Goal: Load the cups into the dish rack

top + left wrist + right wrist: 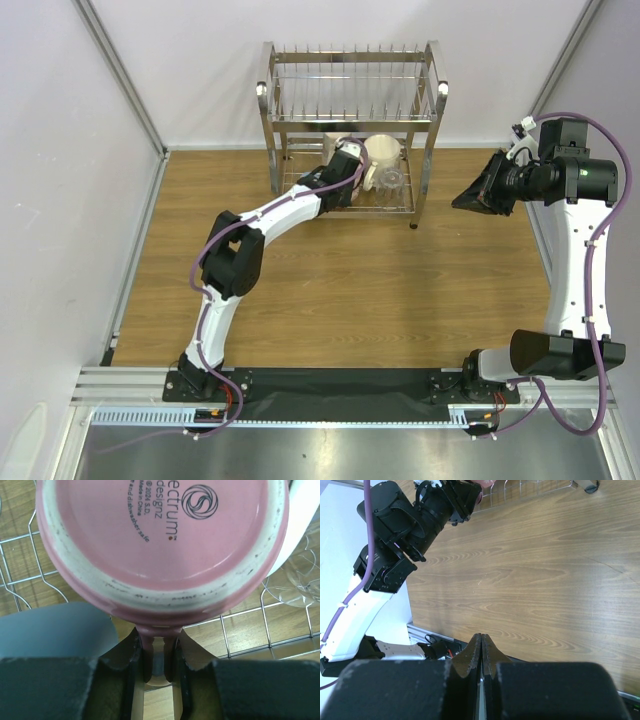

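The pink mug (160, 535) fills the left wrist view bottom-up, its printed base facing the camera. My left gripper (159, 655) is shut on its handle, over the wire floor of the dish rack's (350, 70) lower tier. In the top view the left gripper (350, 160) reaches into that tier beside a cream mug (384, 150) and the clear glass tumbler (392, 180). The light blue cup (50, 630) lies just left of the fingers, and the tumbler (300, 585) shows at the right. My right gripper (481, 645) is shut on nothing, held high at the right (470, 200).
Another cream mug (333, 142) stands at the back of the lower tier. The rack's upper tier carries upright prongs (350, 50). Walls close in the table at left, back and right. The wooden tabletop (380, 290) stretches between the rack and the arm bases.
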Action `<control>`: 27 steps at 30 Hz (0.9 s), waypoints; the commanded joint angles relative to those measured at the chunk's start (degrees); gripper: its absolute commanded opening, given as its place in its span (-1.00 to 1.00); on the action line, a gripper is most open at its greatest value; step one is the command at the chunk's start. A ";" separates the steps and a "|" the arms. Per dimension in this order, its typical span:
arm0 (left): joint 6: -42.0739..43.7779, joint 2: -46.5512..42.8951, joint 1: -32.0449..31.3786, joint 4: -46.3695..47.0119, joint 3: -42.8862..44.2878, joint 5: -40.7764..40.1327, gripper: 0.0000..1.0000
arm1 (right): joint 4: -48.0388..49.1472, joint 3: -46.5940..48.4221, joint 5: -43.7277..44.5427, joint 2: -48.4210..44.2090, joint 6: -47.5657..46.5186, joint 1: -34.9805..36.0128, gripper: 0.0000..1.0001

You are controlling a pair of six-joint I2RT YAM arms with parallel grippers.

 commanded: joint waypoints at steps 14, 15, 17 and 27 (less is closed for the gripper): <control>-1.44 -4.59 0.38 4.25 -4.83 -0.17 0.11 | -9.10 0.41 -1.01 0.02 -0.51 0.28 -0.92; -1.36 -4.68 0.30 4.16 -4.75 -0.08 0.11 | -9.10 0.41 -1.10 0.02 -0.51 0.28 -0.92; -1.09 -5.20 0.30 4.25 -4.75 0.53 0.13 | -9.10 0.41 -1.28 0.10 -0.59 0.28 -0.92; -1.36 -8.45 -0.85 2.32 -5.54 2.20 0.12 | -9.10 0.94 -2.42 0.63 -1.56 0.19 -0.91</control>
